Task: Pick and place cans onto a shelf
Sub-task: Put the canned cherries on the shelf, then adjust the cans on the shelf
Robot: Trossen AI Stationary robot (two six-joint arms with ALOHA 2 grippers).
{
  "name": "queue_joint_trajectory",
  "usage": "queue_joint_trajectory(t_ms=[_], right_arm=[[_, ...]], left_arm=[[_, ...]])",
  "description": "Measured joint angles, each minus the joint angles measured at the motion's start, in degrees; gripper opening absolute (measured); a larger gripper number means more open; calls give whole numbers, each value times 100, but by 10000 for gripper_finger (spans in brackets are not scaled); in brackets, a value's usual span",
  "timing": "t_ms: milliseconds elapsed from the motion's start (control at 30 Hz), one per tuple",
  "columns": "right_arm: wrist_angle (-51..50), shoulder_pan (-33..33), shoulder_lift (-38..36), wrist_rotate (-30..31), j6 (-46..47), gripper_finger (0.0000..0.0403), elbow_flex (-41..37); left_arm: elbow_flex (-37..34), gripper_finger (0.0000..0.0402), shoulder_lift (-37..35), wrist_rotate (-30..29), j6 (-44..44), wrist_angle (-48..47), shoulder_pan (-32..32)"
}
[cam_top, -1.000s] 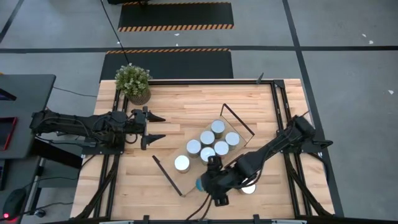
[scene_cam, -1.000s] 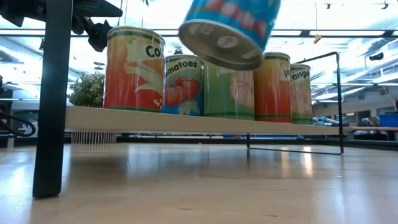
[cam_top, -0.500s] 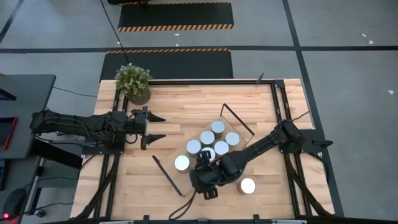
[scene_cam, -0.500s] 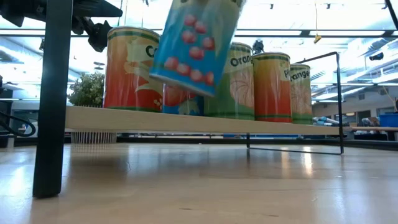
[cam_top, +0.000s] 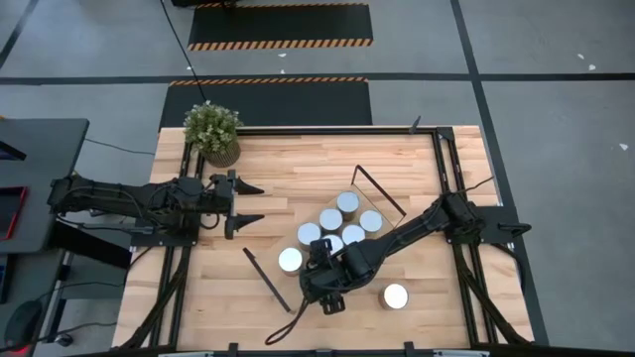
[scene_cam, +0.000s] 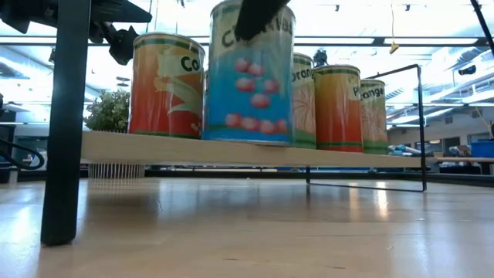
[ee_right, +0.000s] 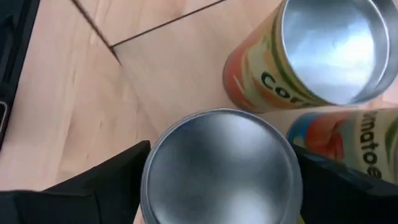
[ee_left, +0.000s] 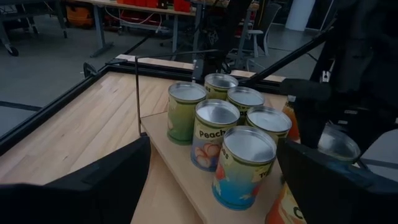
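Note:
The shelf [scene_cam: 347,158] is a light-wood board with black wire end frames, lying slantwise at the table's middle. Several cans [cam_top: 347,203] stand on it; they also show in the left wrist view [ee_left: 214,134]. My right gripper [cam_top: 320,280] is over the shelf's near end, shut on a blue can with red cherries [scene_cam: 251,77], next to the corn can [ee_right: 323,50]. One more can [cam_top: 395,296] stands on the tabletop near the front edge. My left gripper [cam_top: 246,203] is open and empty, left of the shelf. My right gripper pinches the blue can between its two fingers [ee_right: 118,180], one on each side of the can just below its silver top rim [ee_right: 155,155]. The fingers come from above, pointing down. The can is upright, its base at the shelf board's near end [scene_cam: 247,143].
A potted green plant [cam_top: 212,131] stands at the table's far left corner. Black frame rails run along the table's left and right edges. Bare tabletop lies between my left gripper and the shelf, and along the near edge.
My right gripper has moved the blue can a little way sideways over the shelf's near end. The can was tipped with its bottom showing. It has turned upright and come down to the board, beside the corn can.

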Motion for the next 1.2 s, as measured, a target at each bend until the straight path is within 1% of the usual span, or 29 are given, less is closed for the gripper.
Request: queue_joint_trajectory(t_ms=[267,467,600,833,967,1100,1200], right_arm=[[18,-19,9,151,-164,368,-1],[90,-22,9,699,-366,368,-1],[190,-12,9,777,-513,368,-1],[266,-9,3,1201,-774,368,-1],[407,-16,-13,1145,-909,368,29],[508,-12,-22,1037,-1014,368,297],[504,-12,-22,1147,-1065,368,563]], left_arm=[[0,355,0,-2,2,-2,1],[0,355,0,0,2,-2,0],[0,355,0,-1,2,-1,1],[0,355,0,-1,6,0,1],[0,355,0,-2,9,0,2],[0,355,0,-2,9,0,2],[0,355,0,-1,9,-1,2]])
